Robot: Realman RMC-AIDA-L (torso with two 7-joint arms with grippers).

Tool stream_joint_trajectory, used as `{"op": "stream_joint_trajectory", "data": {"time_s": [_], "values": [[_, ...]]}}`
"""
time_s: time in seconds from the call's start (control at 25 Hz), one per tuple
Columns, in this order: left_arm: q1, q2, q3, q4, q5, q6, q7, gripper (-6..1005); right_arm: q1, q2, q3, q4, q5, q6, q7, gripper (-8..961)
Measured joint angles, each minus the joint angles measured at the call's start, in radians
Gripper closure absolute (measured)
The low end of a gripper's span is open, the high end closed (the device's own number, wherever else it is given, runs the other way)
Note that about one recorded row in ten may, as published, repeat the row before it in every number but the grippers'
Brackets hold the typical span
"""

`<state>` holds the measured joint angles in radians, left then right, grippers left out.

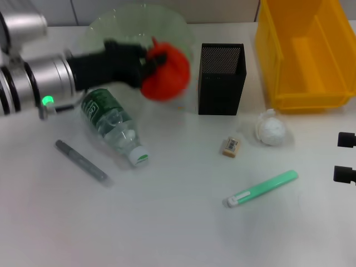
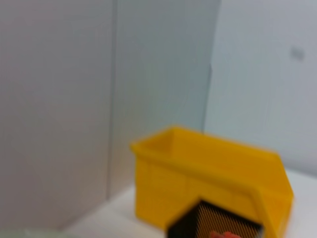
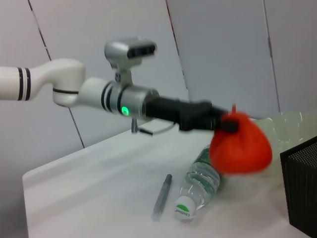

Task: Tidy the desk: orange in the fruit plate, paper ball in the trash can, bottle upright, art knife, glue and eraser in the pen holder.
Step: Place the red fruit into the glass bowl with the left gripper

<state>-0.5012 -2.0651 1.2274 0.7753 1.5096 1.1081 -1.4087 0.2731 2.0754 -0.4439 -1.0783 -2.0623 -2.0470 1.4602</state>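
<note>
Red-orange orange (image 1: 165,70) held in left gripper (image 1: 149,62), raised; fruit plate (image 1: 111,25) lies just far-left beneath it.

Pen holder (image 1: 221,78) black metal mesh; trash can (image 1: 305,53) glossy yellow plastic.

Bright, even light from overhead, no hard shadows. White bench (image 1: 167,233) looks washed out in the head view; soft short shadows under the bottle (image 1: 114,127), grey pen (image 1: 81,161) and green stick (image 1: 262,188). Motion smear on the orange (image 1: 165,70) and the left claw (image 1: 149,62) gripping it, in both the head and right wrist views. Left wrist view soft all over: yellow bin (image 2: 213,183) and mesh cup (image 2: 214,225) have fuzzy edges. Plate (image 1: 139,28) rim shows faint glare.
</note>
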Motion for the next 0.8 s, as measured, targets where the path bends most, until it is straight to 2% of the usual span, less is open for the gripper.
{"op": "stream_joint_trajectory", "data": {"time_s": [0.04, 0.28, 0.32, 0.6, 0.8], "values": [[0.003, -0.001, -0.021, 0.048, 0.0, -0.026, -0.029, 834, 0.001, 0.0, 0.0, 0.002, 0.002, 0.001, 0.0, 211], [-0.033, -0.002, -0.051, 0.047, -0.001, -0.148, -0.069, 873, 0.007, 0.001, -0.006, 0.011, 0.004, 0.001, 0.002, 212], [-0.074, -0.004, -0.056, 0.007, -0.001, -0.253, -0.069, 879, 0.008, 0.001, -0.008, 0.012, 0.004, 0.001, 0.002, 212], [-0.167, -0.011, -0.048, -0.078, -0.005, -0.468, -0.067, 910, 0.012, 0.001, -0.002, 0.015, 0.004, 0.008, 0.003, 213], [-0.191, -0.01, -0.048, -0.096, -0.006, -0.481, -0.059, 747, 0.023, 0.002, -0.001, 0.015, 0.004, 0.011, 0.017, 213]]}}
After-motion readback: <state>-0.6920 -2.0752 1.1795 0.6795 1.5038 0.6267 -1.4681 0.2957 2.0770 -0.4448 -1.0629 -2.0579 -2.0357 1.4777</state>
